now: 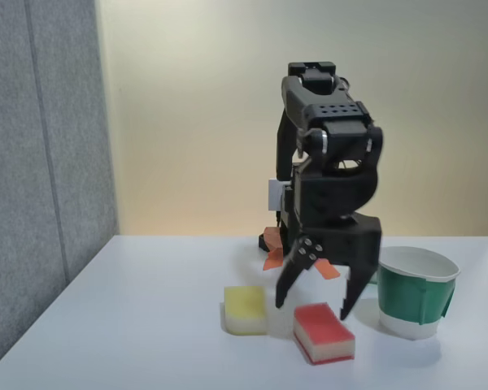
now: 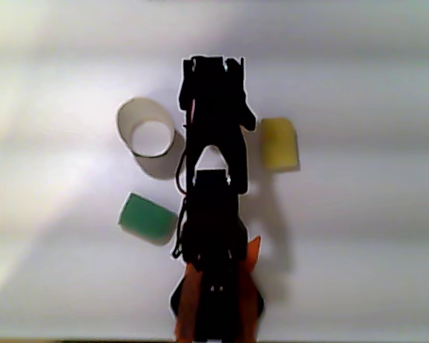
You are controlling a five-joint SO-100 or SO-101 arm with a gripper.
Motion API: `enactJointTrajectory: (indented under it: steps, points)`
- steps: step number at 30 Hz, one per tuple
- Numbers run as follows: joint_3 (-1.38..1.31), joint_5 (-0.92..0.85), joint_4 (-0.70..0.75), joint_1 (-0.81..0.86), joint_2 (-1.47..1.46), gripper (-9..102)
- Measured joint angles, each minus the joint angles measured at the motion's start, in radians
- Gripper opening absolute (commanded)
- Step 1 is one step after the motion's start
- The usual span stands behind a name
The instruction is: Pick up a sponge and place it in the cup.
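Your gripper (image 1: pixel 313 306) hangs spread wide right over the red sponge (image 1: pixel 323 331), straddling it for the pinch, cup (image 1: pixel 416 291) waiting just beside

the arm (image 1: pixel 329 162) is made of black plastic with a slightly glossy finish, and a soft shine is seen on its upper housing. the gripper (image 1: pixel 313 307) is of the same black plastic. the sponge (image 1: pixel 323 331) looks soft and porous, with a matt red top and a white foam layer. the yellow sponge (image 1: pixel 246 309) has the same matt foam look. the cup (image 1: pixel 415 291) appears to be of smooth paper. the table (image 1: pixel 130 325) is smooth, white and matt.
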Motion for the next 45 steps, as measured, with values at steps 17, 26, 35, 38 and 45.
enactJointTrajectory:
  steps: [17, 26, 35, 38, 45]
  points:
    - [-0.071, 0.044, 0.009, 0.02, -0.061, 0]
    - [-0.222, 0.037, 0.143, 0.009, -0.066, 0]
    - [-0.495, 0.091, 0.333, 0.011, -0.061, 0]
    - [-0.492, 0.126, 0.333, 0.008, -0.002, 0]
    - [-0.489, 0.227, 0.333, -0.011, 0.133, 0]
